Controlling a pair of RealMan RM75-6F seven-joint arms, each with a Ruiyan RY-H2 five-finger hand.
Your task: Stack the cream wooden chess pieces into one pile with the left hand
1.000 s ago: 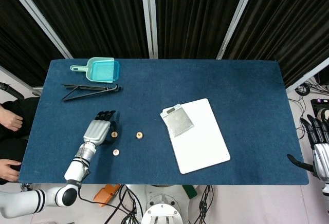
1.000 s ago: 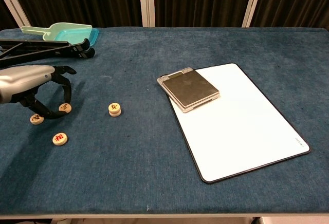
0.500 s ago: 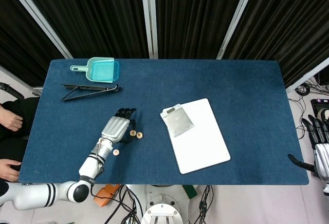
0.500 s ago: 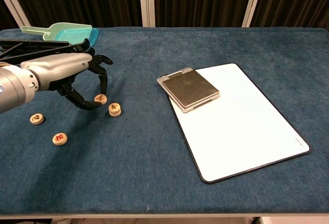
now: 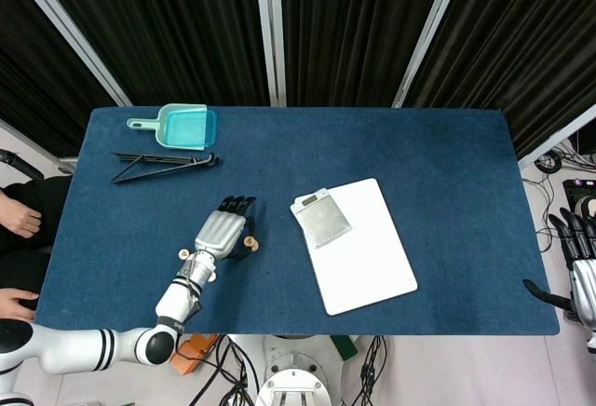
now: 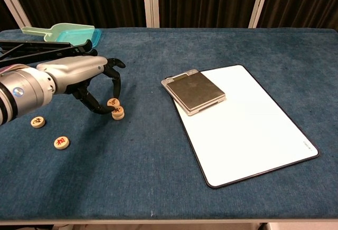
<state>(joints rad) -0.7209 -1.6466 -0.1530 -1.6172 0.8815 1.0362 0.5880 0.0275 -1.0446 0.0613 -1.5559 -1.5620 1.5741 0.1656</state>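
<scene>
The left hand point(image 6: 90, 77) reaches in from nine o'clock, its fingers point(image 6: 112, 85) pinching a cream chess piece point(image 6: 112, 103) just above another piece point(image 6: 118, 113) on the blue counter point(image 6: 158, 151). Two loose pieces point(image 6: 37, 121) point(image 6: 62, 142) lie toward eight o'clock.

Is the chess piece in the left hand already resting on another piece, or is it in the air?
In the air, it seems: the left hand pinches the chess piece just above the piece on the table.
</scene>
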